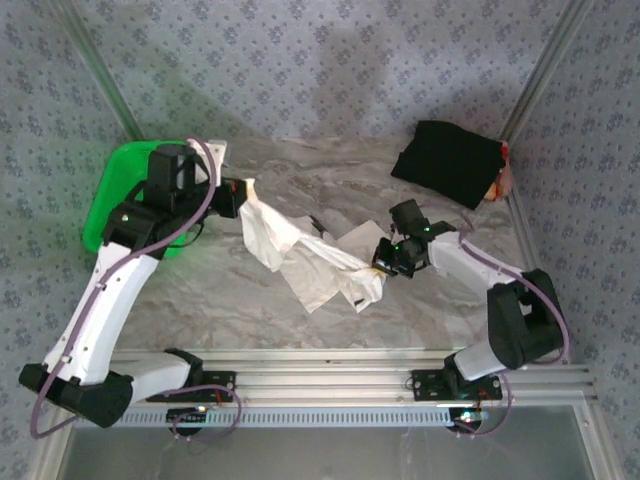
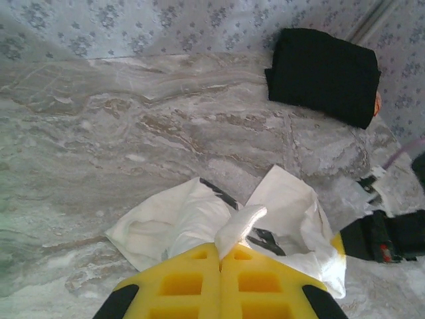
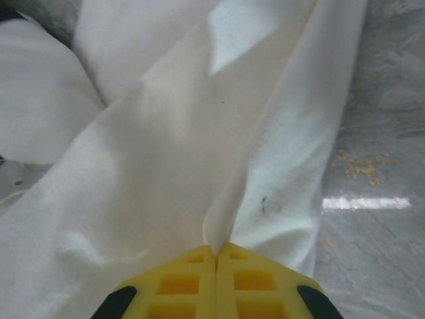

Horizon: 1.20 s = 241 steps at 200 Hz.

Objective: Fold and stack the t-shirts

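The off-white shirt (image 1: 300,250) hangs bunched over the counter (image 1: 200,310), with left claw (image 2: 220,249) and right claw (image 3: 216,249) each pinched shut on it. The black shirt (image 1: 450,160) lies folded far right. Step looks like spreading before the fold; next move probably calls for drawing the claws apart to flatten the cloth.

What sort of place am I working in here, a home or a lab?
Most likely a robot test cell, not a home: a marble-look tabletop boxed in by patterned backdrop panels on metal posts, with the arms bolted to an aluminium rail at its near edge.

White arms (image 1: 100,310), black joints (image 1: 520,325), purple cables (image 1: 212,170), yellow fingers (image 2: 179,286).
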Tool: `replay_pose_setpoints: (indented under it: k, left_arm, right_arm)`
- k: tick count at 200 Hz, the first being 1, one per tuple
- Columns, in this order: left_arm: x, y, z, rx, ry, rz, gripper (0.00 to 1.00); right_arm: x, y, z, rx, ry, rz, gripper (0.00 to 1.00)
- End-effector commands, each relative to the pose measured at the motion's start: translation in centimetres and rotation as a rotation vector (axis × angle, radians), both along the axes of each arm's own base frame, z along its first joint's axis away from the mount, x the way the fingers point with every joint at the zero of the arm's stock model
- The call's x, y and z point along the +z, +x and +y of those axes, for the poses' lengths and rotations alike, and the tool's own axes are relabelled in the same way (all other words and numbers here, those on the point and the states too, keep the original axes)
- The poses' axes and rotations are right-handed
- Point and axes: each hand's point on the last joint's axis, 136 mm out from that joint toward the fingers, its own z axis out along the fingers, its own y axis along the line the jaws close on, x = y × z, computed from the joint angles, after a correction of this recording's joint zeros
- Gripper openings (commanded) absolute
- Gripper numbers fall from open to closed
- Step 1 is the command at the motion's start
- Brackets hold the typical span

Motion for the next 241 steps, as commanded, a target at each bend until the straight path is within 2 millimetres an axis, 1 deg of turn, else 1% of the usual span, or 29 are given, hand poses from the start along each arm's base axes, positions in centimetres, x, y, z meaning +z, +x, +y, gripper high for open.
replay_pose_setpoints:
  k: [1,20,23,26,33,41,44,53,67,79,90,103,119,120,125,129,132,138,141,156,158,175,184,187,200,205,211,226,241]
  left_arm:
    - [4.6,1.3,1.8,0.061,-0.021,-0.108,0.00]
    - [8.4,2.7,3.0,0.100,-0.050,-0.188,0.00]
    - [9.1,2.9,3.2,0.105,-0.055,-0.201,0.00]
    - [9.7,3.2,3.3,0.109,-0.058,-0.213,0.00]
    - [11.2,3.7,3.7,0.119,-0.063,-0.244,0.00]
    - [12.6,4.3,4.1,0.132,-0.063,-0.272,0.00]
    - [13.8,4.3,4.4,0.138,-0.067,-0.299,0.00]
    - [15.6,4.9,5.1,0.157,-0.068,-0.339,0.00]
    - [18.1,5.7,6.2,0.182,-0.075,-0.388,0.00]
    - [19.6,6.1,6.9,0.195,-0.075,-0.418,0.00]
    - [19.9,6.4,7.1,0.196,-0.065,-0.423,0.00]
    - [19.1,6.7,7.1,0.189,-0.048,-0.397,0.00]
    - [16.4,7.0,6.5,0.158,-0.056,-0.326,0.00]
    - [16.2,7.0,6.4,0.156,-0.057,-0.320,0.00]
    - [15.4,6.9,6.2,0.147,-0.066,-0.301,0.00]
    - [14.2,6.9,6.0,0.142,-0.069,-0.274,0.00]
    - [13.4,7.0,6.0,0.141,-0.072,-0.257,0.00]
    - [11.9,6.9,5.8,0.140,-0.086,-0.224,0.00]
    - [11.3,6.8,5.7,0.136,-0.093,-0.215,0.00]
    - [6.2,6.5,5.3,0.136,-0.091,-0.104,0.00]
    - [5.7,6.3,5.3,0.135,-0.088,-0.091,0.00]
    - [0.7,5.0,5.4,0.153,-0.029,0.004,0.00]
    - [-1.4,4.2,5.4,0.151,-0.021,0.041,0.00]
    - [-1.9,3.8,5.3,0.145,-0.020,0.050,0.00]
    - [-4.5,2.4,5.1,0.136,-0.006,0.094,0.00]
    - [-5.5,1.9,5.1,0.134,-0.002,0.112,0.00]
    - [-6.5,1.2,5.1,0.132,0.001,0.133,0.00]
    - [-8.5,-0.2,5.2,0.137,0.000,0.174,0.00]
    - [-9.6,-1.3,5.4,0.141,-0.001,0.188,0.00]
  right_arm:
    - [6.6,1.7,-1.2,-0.024,0.013,-0.150,0.00]
    - [12.7,3.8,-2.5,-0.062,0.053,-0.290,0.00]
    - [13.1,4.0,-2.9,-0.070,0.055,-0.301,0.00]
    - [15.0,4.6,-3.1,-0.077,0.067,-0.348,0.00]
    - [17.6,5.4,-3.8,-0.098,0.083,-0.412,0.00]
    - [20.2,6.1,-4.7,-0.114,0.090,-0.476,0.00]
    - [21.3,6.3,-5.0,-0.119,0.094,-0.503,0.00]
    - [23.9,6.9,-6.2,-0.143,0.096,-0.562,0.00]
    - [27.0,7.4,-7.9,-0.141,0.063,-0.651,0.00]
    - [27.8,7.2,-9.3,-0.157,0.026,-0.676,0.00]
    - [26.9,6.4,-10.4,-0.183,0.017,-0.645,0.00]
    - [24.4,4.9,-11.0,-0.208,0.011,-0.586,0.00]
    - [19.4,2.5,-11.7,-0.281,0.000,-0.489,0.00]
    - [18.4,2.2,-11.7,-0.283,-0.004,-0.468,0.00]
    - [16.0,1.3,-11.8,-0.310,-0.003,-0.417,0.00]
    - [14.9,0.7,-11.9,-0.320,-0.001,-0.401,0.00]
    - [13.0,0.0,-11.8,-0.327,-0.002,-0.363,0.00]
    - [10.8,-1.1,-11.8,-0.343,-0.002,-0.322,0.00]
    - [9.1,-1.9,-11.8,-0.353,-0.007,-0.287,0.00]
    - [3.4,-4.1,-11.1,-0.410,0.050,-0.192,0.00]
    - [3.6,-3.8,-10.9,-0.412,0.067,-0.206,0.00]
    - [-0.6,-5.8,-10.7,-0.431,0.039,-0.142,0.00]
    - [-1.6,-6.4,-10.3,-0.414,0.039,-0.119,0.00]
    - [-1.8,-6.5,-10.2,-0.405,0.040,-0.111,0.02]
    - [-2.0,-7.2,-10.3,-0.375,0.010,-0.082,0.25]
    - [-1.9,-7.6,-10.4,-0.367,-0.003,-0.058,0.38]
    - [-1.7,-7.9,-10.2,-0.346,-0.005,-0.046,0.45]
    - [-0.1,-6.8,-10.7,-0.336,-0.014,-0.080,0.51]
    - [2.2,-4.5,-10.7,-0.307,0.002,-0.134,0.55]
